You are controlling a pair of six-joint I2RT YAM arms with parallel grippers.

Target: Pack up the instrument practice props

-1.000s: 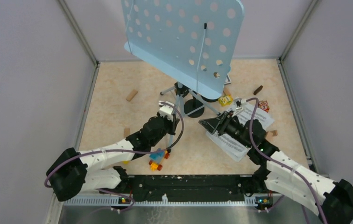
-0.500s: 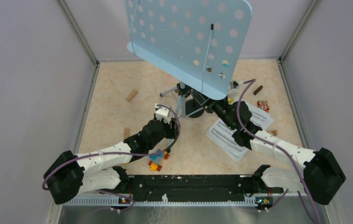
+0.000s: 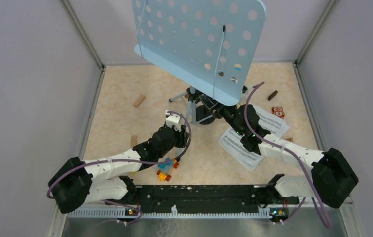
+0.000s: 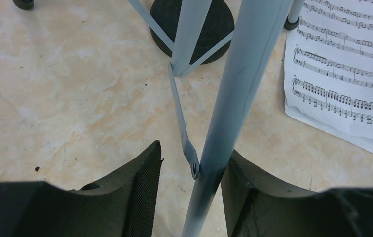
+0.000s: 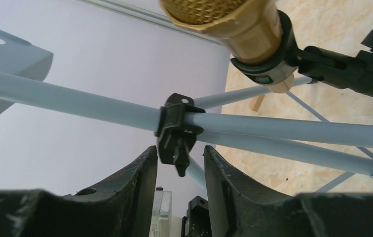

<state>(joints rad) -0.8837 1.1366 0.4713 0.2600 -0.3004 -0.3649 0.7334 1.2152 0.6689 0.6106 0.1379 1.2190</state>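
Observation:
The pale-blue perforated music rack (image 3: 199,44) stands at the back on its tripod. My left gripper (image 3: 175,120) is open around a tripod leg (image 4: 234,98); the leg touches the right finger and there is a gap on the left. My right gripper (image 3: 220,111) is open, its fingertips either side of the black clamp knob (image 5: 177,133) on the pole. A gold microphone (image 5: 234,19) sits in a black holder clip (image 5: 342,69) just above. White sheet-music pages (image 3: 246,148) lie on the floor under my right arm. A black round base (image 3: 204,113) stands by the tripod. The blue microphone is not visible.
A colourful toy-block car (image 3: 166,169) lies under my left arm. Wooden blocks lie at the left (image 3: 138,101) and back right (image 3: 272,95), with an owl block (image 3: 278,111) near the pages. Walls close the floor on three sides.
My right arm left the sheet music and reached forward-left to the stand's pole clamp. The rack shifted a little to the right. My left gripper stayed at the tripod leg.

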